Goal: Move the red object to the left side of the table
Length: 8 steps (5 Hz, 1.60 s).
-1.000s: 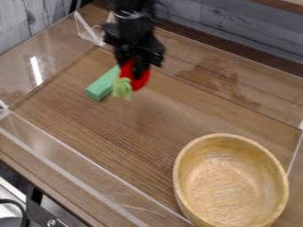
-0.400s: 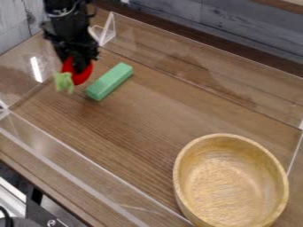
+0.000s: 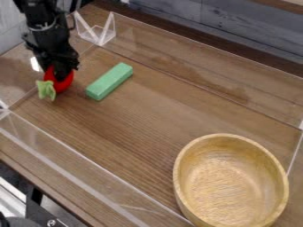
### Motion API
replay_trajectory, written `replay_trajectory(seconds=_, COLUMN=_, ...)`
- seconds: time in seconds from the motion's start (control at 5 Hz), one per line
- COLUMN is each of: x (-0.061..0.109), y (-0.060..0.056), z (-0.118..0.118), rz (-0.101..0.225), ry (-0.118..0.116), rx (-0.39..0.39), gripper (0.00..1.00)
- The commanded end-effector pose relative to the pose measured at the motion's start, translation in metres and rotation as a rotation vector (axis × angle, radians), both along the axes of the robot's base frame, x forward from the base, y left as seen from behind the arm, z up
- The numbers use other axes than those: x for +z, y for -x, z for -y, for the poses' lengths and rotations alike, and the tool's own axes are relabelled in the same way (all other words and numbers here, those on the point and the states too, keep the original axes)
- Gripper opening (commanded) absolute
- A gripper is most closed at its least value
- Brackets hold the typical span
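Note:
The red object (image 3: 59, 81), a small toy fruit with a light green leafy end pointing down-left, hangs at the far left of the table (image 3: 178, 106), close above the wood. My black gripper (image 3: 55, 71) comes down on it from above and is shut on it, fingers either side of the red body. The arm's upper part runs out of the frame at the top left.
A green rectangular block (image 3: 108, 81) lies just right of the held fruit. A large wooden bowl (image 3: 231, 183) sits at the front right. Low clear acrylic walls (image 3: 24, 53) border the tabletop, the left one close beside the gripper.
The gripper has carried the red fruit leftward and lower, from right of the green block across to its left, near the left wall. Block and bowl stayed put.

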State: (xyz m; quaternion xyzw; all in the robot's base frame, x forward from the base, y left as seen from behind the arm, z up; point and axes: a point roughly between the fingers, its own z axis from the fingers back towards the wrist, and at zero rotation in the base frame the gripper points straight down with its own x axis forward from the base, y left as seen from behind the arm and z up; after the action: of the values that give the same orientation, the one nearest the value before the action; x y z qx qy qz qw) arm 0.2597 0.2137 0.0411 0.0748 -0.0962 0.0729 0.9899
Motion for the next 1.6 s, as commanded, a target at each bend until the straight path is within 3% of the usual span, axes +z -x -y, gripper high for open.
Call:
replay_trajectory(seconds=0.0, x=0.004, y=-0.002, z=0.002, rz=0.015, ry=-0.038, rx=0.008, gripper=0.0)
replay_trajectory(seconds=0.8, x=-0.025, y=0.008, z=0.006, rz=-0.06, ry=-0.038, rx=0.051, gripper=0.0)
replay_trajectory(seconds=1.4, x=-0.034, y=0.016, z=0.009, rz=-0.11, ry=-0.038, rx=0.083, gripper=0.0)
